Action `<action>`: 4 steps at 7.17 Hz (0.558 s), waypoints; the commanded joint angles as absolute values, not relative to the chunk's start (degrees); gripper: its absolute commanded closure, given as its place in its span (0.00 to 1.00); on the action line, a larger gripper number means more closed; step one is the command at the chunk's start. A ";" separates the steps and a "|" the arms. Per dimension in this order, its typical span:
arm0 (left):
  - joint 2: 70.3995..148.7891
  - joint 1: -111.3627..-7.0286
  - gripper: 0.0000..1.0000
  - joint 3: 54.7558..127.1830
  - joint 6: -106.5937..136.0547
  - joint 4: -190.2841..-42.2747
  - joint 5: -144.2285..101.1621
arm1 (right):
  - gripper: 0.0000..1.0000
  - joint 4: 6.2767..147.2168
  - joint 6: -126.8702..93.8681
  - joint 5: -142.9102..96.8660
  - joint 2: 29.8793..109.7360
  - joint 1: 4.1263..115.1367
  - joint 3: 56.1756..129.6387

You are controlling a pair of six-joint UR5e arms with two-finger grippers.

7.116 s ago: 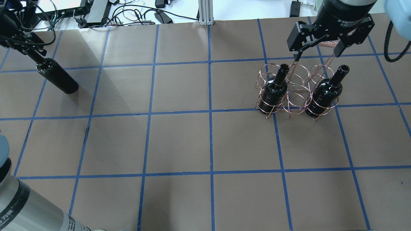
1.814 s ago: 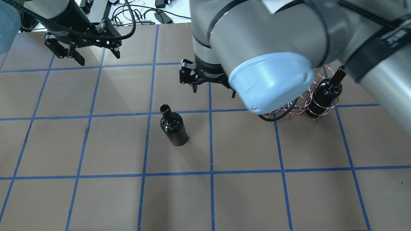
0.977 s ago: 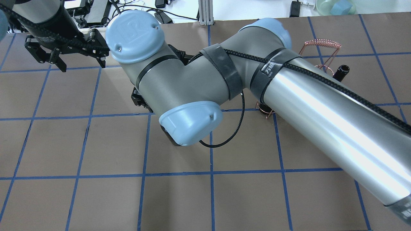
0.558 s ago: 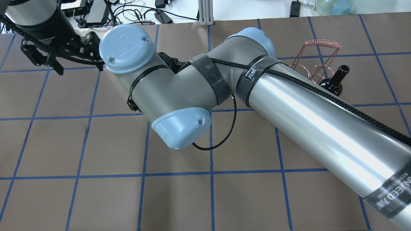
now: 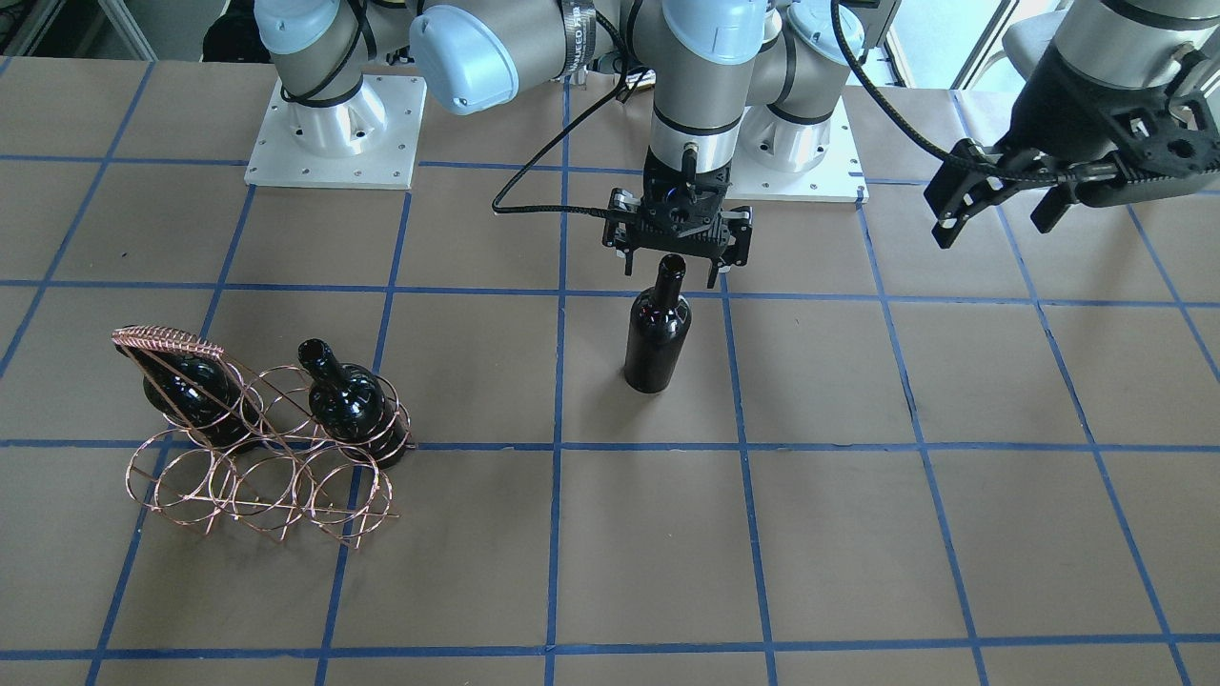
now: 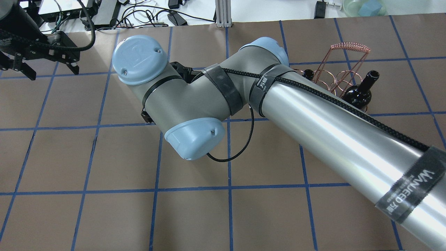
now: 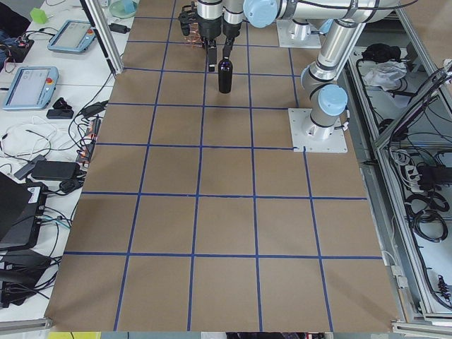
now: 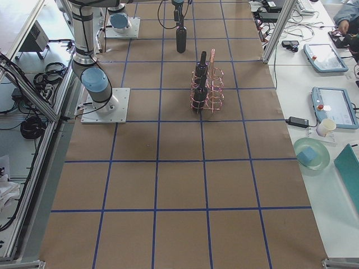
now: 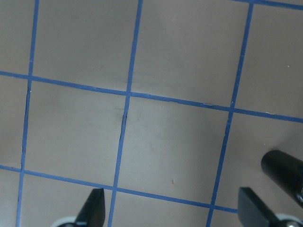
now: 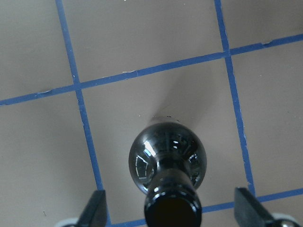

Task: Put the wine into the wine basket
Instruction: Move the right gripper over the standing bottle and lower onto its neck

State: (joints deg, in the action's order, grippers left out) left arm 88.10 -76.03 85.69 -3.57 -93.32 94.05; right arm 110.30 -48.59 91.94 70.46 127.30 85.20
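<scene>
The wine bottle (image 5: 658,333), near-black and glossy, stands upright and free on the brown table mid-way across. My right gripper (image 5: 673,273) hangs over it, open, its fingers on either side of the bottle's mouth without touching. The right wrist view shows the bottle (image 10: 168,163) from above between the two spread fingertips (image 10: 94,208). The right arm hides this bottle in the overhead view. The copper wire wine basket (image 5: 257,476) stands apart at my right and holds two more bottles (image 5: 348,400). My left gripper (image 5: 993,229) is open and empty, raised far to my left.
The basket's coil-wrapped handle (image 6: 350,47) rises above its rings. My right forearm (image 6: 331,132) stretches across the middle of the table. Cables and devices (image 6: 104,14) lie beyond the far edge. A dark rounded thing (image 9: 284,172) shows at the left wrist view's right edge.
The left gripper set the bottle down mid-table, let go and drew back to the far left. The right arm swung from the basket over to the bottle.
</scene>
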 commanded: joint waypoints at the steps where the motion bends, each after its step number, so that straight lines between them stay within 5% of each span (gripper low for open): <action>1: 87.98 -72.69 0.00 85.69 -4.39 -93.34 94.04 | 0.14 111.88 -47.29 92.02 70.40 126.48 84.99; 4: 87.98 -73.21 0.00 85.78 -3.87 -93.43 90.64 | 0.14 113.38 -45.97 93.16 70.49 125.95 85.51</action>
